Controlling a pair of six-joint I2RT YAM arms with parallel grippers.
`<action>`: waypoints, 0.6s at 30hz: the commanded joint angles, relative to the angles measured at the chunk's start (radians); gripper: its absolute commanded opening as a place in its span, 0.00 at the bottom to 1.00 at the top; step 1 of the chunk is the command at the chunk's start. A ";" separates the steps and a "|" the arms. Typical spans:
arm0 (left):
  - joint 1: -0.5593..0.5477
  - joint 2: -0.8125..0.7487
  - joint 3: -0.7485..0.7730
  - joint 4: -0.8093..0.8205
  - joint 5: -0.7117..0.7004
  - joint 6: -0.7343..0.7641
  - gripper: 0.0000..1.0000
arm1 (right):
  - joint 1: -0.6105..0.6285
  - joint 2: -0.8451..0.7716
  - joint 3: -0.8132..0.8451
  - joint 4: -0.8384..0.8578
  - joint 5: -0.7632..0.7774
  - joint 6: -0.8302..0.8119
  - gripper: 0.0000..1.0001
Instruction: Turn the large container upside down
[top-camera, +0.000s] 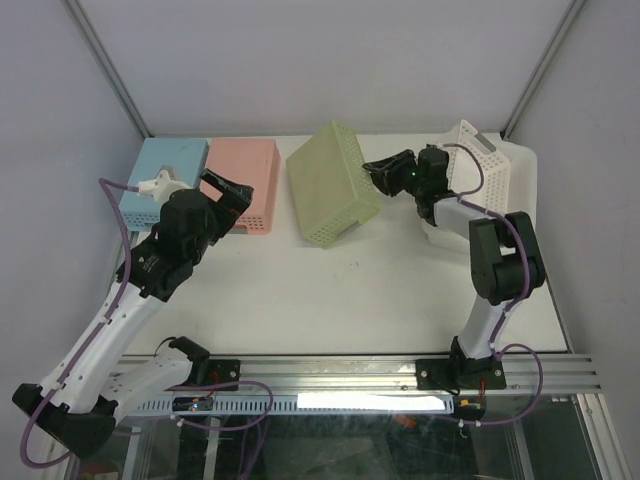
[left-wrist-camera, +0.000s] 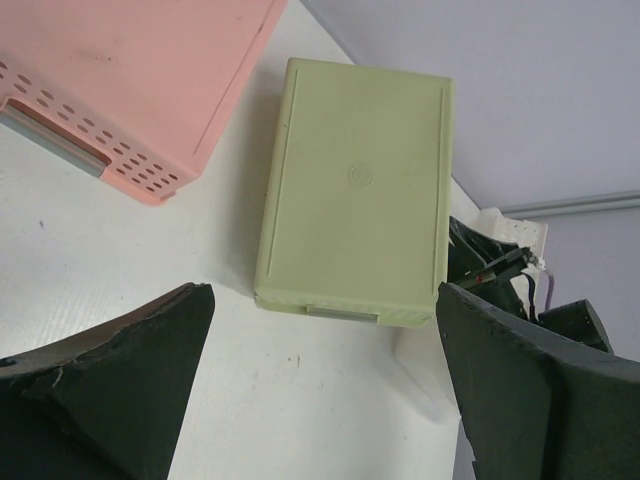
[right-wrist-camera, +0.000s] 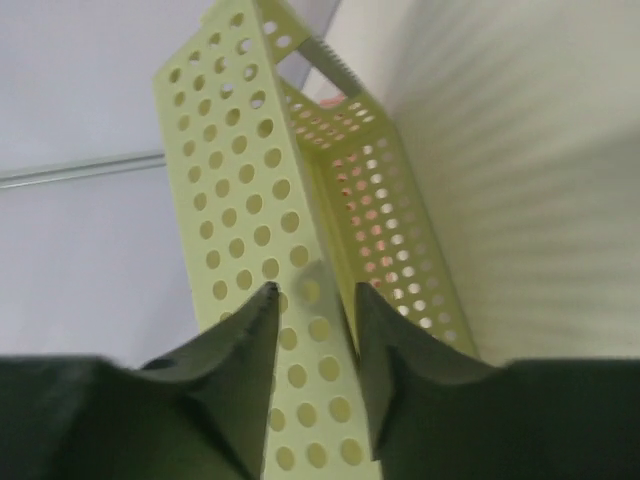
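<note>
A: So, where is the large green container (top-camera: 330, 182) right now?

B: Near the back of the worktop (top-camera: 330, 300), between a pink container (top-camera: 248, 180) and a white container (top-camera: 495, 165). It is tipped up on one long side, with its solid base facing up and to the left and its open mouth facing right. I judge it well past halfway turned over.

A: And the arms?

B: The right pincer (top-camera: 373, 170) sits at the raised rim on the mouth side. Its wrist view shows the two fingers narrowly parted with a perforated wall between them. I cannot tell whether the pads press on the wall or merely straddle it. The left pincer (top-camera: 232, 200) hangs wide, holding nothing, above the pink container's near left corner, apart from the green one.

A: What could go wrong from here?

B: The container looks balanced on an edge. If the right grip is loose, it could drop onto its open rim and finish the turn. It could also drop leftward uncontrolled and knock the pink container just beside it. A fingertip might snag in one of the wall's holes when the arm pulls away, dragging the container along. The left arm looks too far off to steady it
</note>
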 joint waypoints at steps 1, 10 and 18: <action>0.008 0.030 -0.016 0.081 0.062 0.025 0.99 | -0.004 -0.096 0.008 -0.159 0.029 -0.139 0.45; 0.008 0.092 -0.005 0.106 0.114 0.067 0.99 | 0.027 -0.200 0.145 -0.544 0.307 -0.417 0.73; 0.006 0.157 0.009 0.142 0.196 0.158 0.99 | 0.073 -0.213 0.255 -0.748 0.493 -0.687 0.95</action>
